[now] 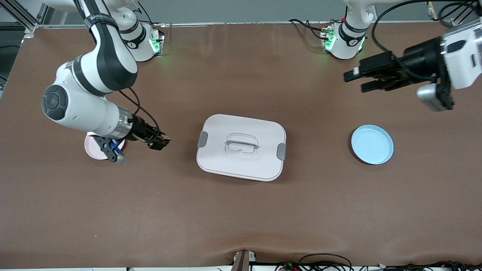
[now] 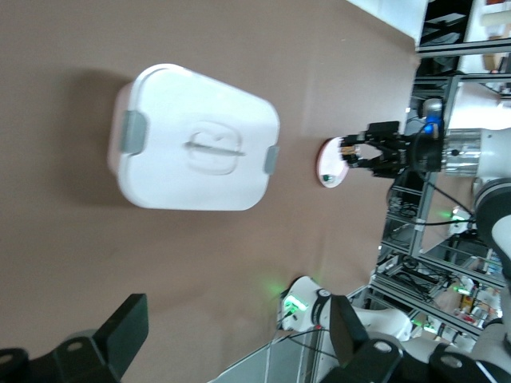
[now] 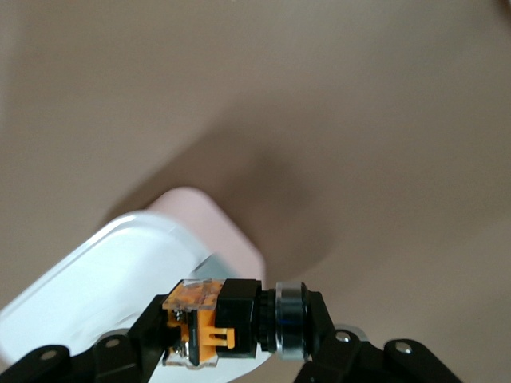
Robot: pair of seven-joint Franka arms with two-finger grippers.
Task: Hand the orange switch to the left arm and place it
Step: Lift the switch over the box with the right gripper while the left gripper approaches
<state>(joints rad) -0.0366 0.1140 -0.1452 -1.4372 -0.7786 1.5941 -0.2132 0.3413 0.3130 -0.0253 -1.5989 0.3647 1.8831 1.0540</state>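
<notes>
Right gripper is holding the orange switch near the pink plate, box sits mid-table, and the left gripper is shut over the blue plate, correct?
One error: the left gripper is open, not shut, as the front view shows, and it hangs nearby the blue plate. The rest holds: the right gripper grips the orange switch near the pink plate, with the box mid-table.

The box (image 1: 241,147) sat mid-desk (image 1: 241,218). One plate (image 1: 372,144) lay toward the left arm's end, another plate (image 1: 94,147) toward the right arm's end, both well apart from it.
</notes>
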